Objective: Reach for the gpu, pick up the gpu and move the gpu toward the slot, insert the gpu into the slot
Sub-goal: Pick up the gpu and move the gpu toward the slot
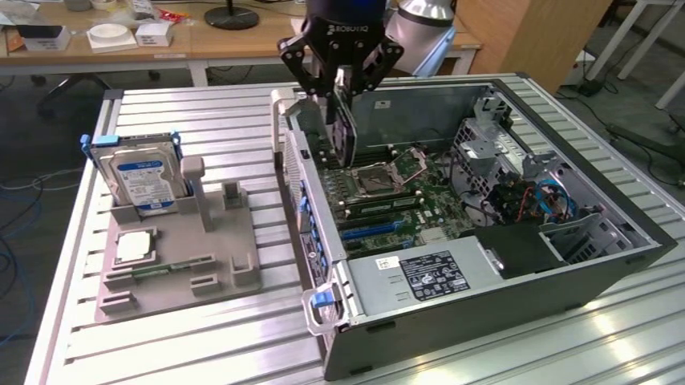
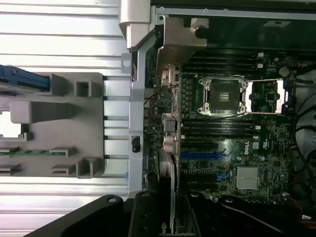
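The gripper [image 1: 340, 87] is pinching the gpu [image 1: 342, 132] upright above the slot [image 1: 373, 228] — likely needing its lower edge squared along the slot, then pressing straight down.

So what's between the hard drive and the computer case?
Exterior view: beside the hard drive stand the grey holder's two upright posts, then a bare strip of slatted table reaches the computer case.

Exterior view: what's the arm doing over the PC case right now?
The gripper is shut on the gpu, holding it upright on edge above the open computer case. The card hangs over the green motherboard near the case's rear wall and is not yet in the blue slot. The hard drive stands in the grey holder.
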You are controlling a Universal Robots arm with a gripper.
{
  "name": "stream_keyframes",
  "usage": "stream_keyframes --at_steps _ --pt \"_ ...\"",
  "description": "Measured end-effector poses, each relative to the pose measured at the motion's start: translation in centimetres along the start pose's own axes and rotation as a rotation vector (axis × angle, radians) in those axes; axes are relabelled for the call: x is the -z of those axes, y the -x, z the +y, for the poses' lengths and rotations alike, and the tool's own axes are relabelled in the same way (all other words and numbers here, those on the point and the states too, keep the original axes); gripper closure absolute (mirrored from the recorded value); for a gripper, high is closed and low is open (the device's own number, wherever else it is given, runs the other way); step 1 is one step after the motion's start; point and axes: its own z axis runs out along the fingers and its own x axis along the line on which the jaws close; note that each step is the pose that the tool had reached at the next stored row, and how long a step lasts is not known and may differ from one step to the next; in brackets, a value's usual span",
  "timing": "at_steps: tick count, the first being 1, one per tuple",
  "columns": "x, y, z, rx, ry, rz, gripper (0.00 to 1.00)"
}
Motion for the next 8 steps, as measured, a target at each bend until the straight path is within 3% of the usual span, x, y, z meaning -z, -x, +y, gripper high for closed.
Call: stream_keyframes --at_steps 8 --pt "-0.03 1.8 0.0 0.0 0.0 0.0 0.73"
